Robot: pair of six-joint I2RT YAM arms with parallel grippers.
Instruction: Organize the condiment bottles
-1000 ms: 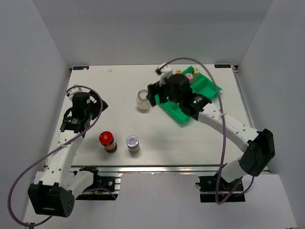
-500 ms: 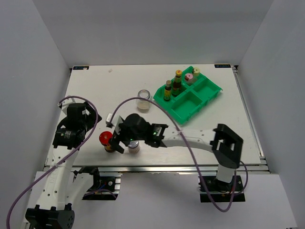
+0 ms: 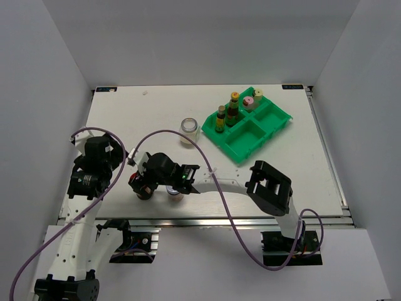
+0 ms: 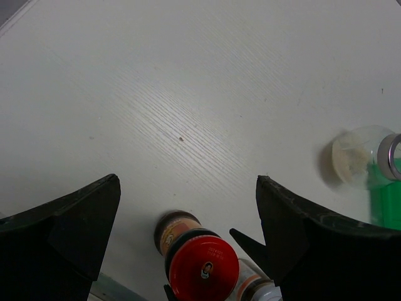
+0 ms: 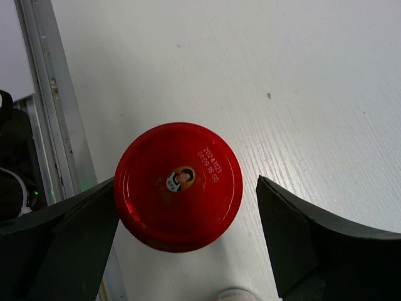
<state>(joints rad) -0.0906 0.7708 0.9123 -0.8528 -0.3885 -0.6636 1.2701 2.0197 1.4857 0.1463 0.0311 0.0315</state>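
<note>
A red-lidded dark jar [image 5: 178,185] stands near the table's front left, also in the top view [image 3: 141,186]. My right gripper [image 5: 187,183] hangs over it, open, one finger on each side of the lid; the left finger is close to the lid and the right one is apart from it. A silver-lidded jar [image 3: 176,192] stands just to its right, partly under my right arm. My left gripper [image 4: 188,182] is open and empty, left of the red-lidded jar [image 4: 202,268]. The clear glass jar [image 3: 189,130] stands mid-table. Two yellow-capped bottles [image 3: 220,118] [image 3: 234,108] and the pink [image 3: 248,101] and yellow-green [image 3: 257,95] shakers stand in the green tray [image 3: 250,135].
The tray's two near compartments hold nothing. My right arm [image 3: 219,182] stretches low across the table's front, from its base at the right. The metal front rail [image 5: 47,113] runs just beside the red-lidded jar. Grey walls enclose the table.
My right arm has swung from the green tray across to the front left and now stands over the red-lidded jar. My left arm has drawn back towards the near edge.
</note>
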